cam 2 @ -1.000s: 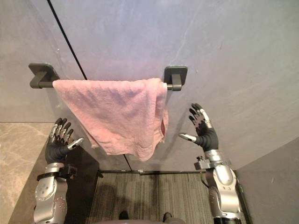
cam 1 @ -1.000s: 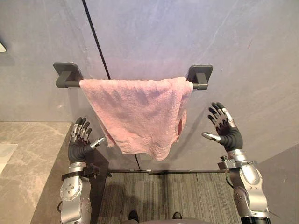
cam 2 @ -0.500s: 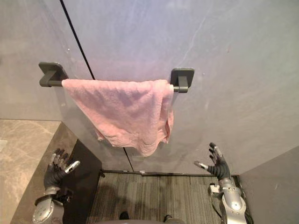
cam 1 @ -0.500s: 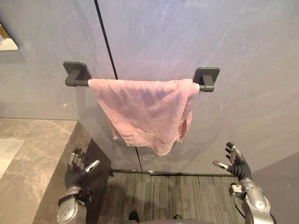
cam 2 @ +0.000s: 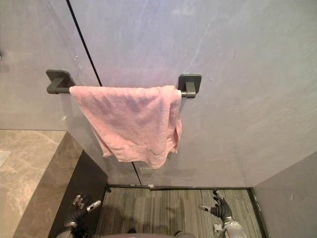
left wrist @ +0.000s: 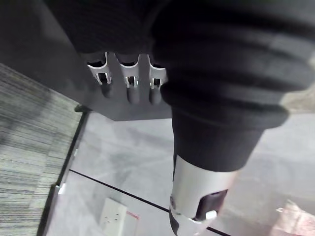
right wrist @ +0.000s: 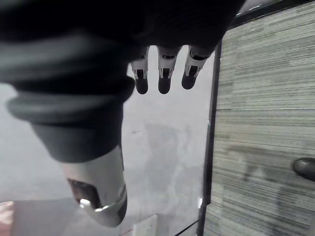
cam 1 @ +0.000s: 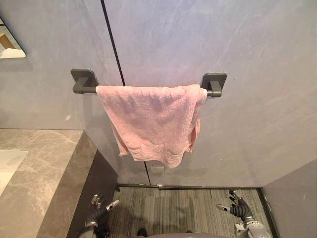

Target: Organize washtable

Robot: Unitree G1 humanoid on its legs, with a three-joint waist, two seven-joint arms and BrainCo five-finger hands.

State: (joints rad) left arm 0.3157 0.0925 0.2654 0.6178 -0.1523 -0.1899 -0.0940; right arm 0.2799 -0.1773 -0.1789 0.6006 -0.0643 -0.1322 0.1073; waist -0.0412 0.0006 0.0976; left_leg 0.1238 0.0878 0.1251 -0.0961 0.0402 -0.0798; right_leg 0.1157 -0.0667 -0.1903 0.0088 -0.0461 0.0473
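- L hand (cam 1: 100, 212) sits low at the bottom edge of the head views, just beside the dark side panel (cam 1: 101, 181) of the counter (cam 1: 44, 168). Fingers (left wrist: 129, 84) are straight and a bit spread, thumb out to the side, holding nothing.
- R hand (cam 1: 238, 208) is low on the other side, over the floor (cam 1: 178, 208) near the wall's base. Its fingers (right wrist: 164, 73) are loosely extended, thumb apart, palm empty.
- Both hands are well below the towel (cam 1: 153, 119), not touching it, and well apart from each other.
- The towel is pink and draped over the dark towel bar (cam 1: 89, 90) on the grey wall (cam 1: 257, 74).
- It covers the bar from just beside the L bracket (cam 1: 81, 79) right up to the R bracket (cam 1: 214, 83).
- Towel hangs uneven:
  - bunched and folded at the R end
  - L side edge slants inward going down
  - lower hem is wavy, lowest a bit R of centre
- Counter is to the L with a grey-brown stone-look top. A white basin (cam 1: 7, 166) edge shows at its far L.
- Mirror (cam 1: 10, 47) corner shows at upper L on the wall.
- A thin dark seam (cam 1: 111, 39) runs down the wall, passes behind the towel and comes out below it.
- A small pale plate (cam 1: 157, 168) is on the wall under the towel's lowest part, above the floor.
- Floor is grey w/ fine stripes.
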